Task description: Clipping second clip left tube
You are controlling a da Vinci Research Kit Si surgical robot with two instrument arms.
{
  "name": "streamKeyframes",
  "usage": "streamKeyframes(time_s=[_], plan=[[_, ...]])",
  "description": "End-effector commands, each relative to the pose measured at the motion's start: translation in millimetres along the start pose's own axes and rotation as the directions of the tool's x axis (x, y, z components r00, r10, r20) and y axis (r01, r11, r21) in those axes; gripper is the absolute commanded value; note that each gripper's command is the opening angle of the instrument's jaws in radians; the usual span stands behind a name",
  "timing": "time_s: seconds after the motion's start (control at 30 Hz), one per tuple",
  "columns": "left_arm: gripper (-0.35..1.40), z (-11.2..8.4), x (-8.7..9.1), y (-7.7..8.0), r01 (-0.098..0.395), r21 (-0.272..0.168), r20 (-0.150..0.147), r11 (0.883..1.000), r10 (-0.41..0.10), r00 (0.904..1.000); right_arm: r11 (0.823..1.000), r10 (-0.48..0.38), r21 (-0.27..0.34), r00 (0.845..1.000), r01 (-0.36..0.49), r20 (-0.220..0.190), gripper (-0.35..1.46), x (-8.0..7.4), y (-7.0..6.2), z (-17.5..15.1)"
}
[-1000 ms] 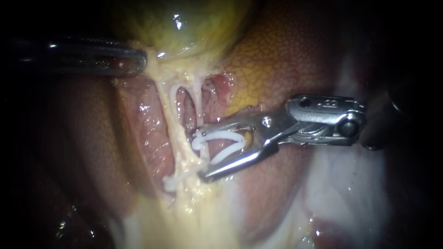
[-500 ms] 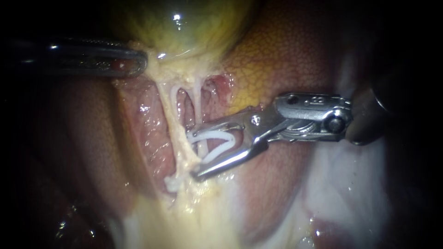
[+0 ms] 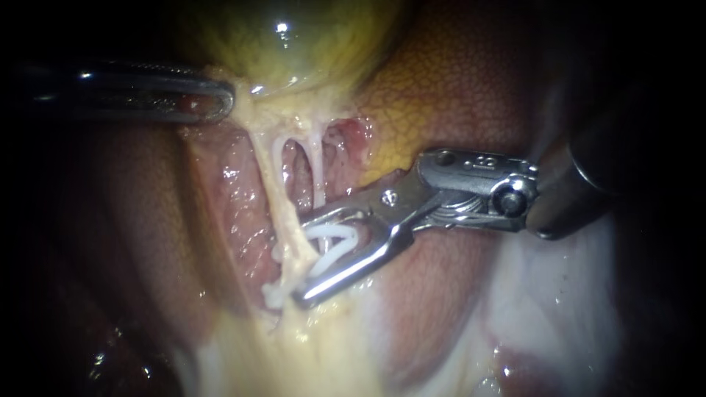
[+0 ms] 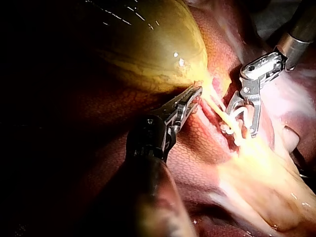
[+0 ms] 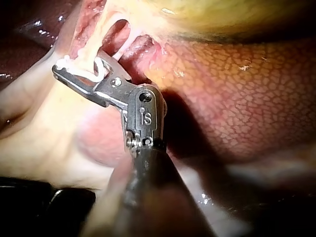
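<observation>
Jaws of the right instrument [image 3: 301,259] stand fairly wide and carry a white clip [image 3: 334,239] between them. Each jaw is seated against one leg of the clip, so this instrument holds the clip still open. The clip's legs are spread, not pressed together.

The left tube [image 3: 276,195] is a pale yellow strand that runs down from the gallbladder [image 3: 294,37]. It enters the mouth of these jaws near their tips and lies between the clip's legs. In the right wrist view the same strand crosses the clip just inside the jaw tips. A lower clip [image 3: 273,294], also white, sits on this tube just beside the tip of the lower jaw, on the side away from the gallbladder.

The right tube [image 3: 318,173] is a thinner white strand beside the left one, with a small window of red tissue between them. It runs down to the back of the upper jaw and is hidden there.

The left instrument [image 3: 217,99] comes in level from the left. Its jaws lie nearly together, clamped on the pale tissue where the gallbladder narrows, well apart from the clip. Both tubes hang stretched from that point.

Mottled liver [image 3: 456,95] lies behind the right instrument's hinge and around the tubes.
</observation>
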Motion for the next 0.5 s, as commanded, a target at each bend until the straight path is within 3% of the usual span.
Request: streamKeyframes(time_s=[0.03, 0.23, 0.5], plan=[[-0.35, 0.0, 0.0, 0.0, 0.0, 0.0, 0.0, 1.0, 0.0, 1.0, 1.0, -0.001, 0.009, 1.0, 0.001, -0.004, 0.45, 0.2, -0.1, 0.1], [-0.35, 0.0, 0.0, 0.0, 0.0, 0.0, 0.0, 1.0, 0.0, 1.0, 0.999, 0.002, 0.048, 0.999, 0.0, -0.04, 0.45, 0.9, -0.6, 0.3], [-0.35, 0.0, 0.0, 0.0, 0.0, 0.0, 0.0, 1.0, 0.0, 1.0, 0.997, 0.012, 0.083, 0.999, -0.008, -0.039, 0.43, 1.9, -2.3, 1.2]])
